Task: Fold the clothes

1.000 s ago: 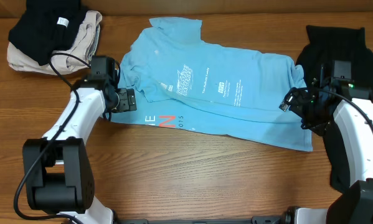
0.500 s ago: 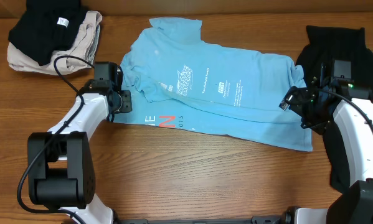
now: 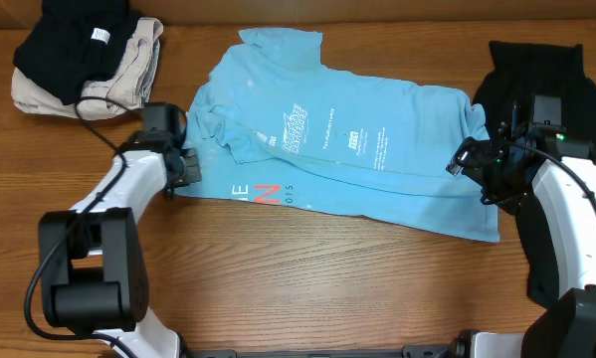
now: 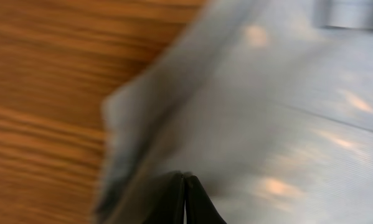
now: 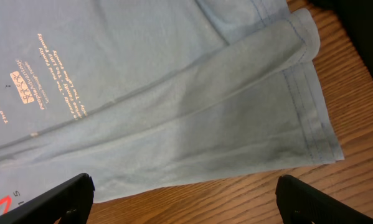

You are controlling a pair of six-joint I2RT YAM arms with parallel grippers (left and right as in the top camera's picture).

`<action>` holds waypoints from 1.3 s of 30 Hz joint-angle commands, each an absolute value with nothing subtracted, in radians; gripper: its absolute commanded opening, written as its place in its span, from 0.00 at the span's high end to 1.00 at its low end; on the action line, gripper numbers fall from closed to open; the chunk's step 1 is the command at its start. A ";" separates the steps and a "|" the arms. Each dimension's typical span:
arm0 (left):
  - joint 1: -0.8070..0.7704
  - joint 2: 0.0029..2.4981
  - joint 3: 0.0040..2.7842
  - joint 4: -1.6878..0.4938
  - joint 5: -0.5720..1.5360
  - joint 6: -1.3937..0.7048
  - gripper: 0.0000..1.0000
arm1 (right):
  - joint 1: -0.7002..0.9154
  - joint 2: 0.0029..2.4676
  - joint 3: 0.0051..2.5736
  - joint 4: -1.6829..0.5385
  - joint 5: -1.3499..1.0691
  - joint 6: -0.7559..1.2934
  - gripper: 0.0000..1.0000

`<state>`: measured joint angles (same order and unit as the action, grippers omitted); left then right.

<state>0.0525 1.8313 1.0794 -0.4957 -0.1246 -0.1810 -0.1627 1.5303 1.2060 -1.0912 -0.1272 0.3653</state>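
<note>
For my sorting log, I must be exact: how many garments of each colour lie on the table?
Light-blue T-shirt: 1
Black garments: 2
Beige garment: 1
Total: 4

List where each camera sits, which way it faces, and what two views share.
Overhead: above the table, facing straight down on the light-blue T-shirt, both arms, left gripper, right gripper.
Left wrist: close over the shirt's edge, blurred; fingertips together.
Right wrist: facing down on the shirt's stitched corner; fingers wide apart.
Shared: overhead and right wrist both show that corner and the print.
</note>
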 commanded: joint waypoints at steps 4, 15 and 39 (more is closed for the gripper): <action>0.133 1.844 1.067 -0.542 -0.153 -0.210 0.96 | -0.158 1.514 1.203 -1.079 -0.133 0.358 0.03; 0.164 1.844 1.067 -0.580 -0.154 -0.233 0.96 | -0.156 1.515 1.142 -1.071 -0.134 0.358 0.03; 0.151 1.845 1.340 -0.783 0.074 -0.178 0.51 | -0.156 1.515 1.116 -1.048 -0.133 0.336 0.03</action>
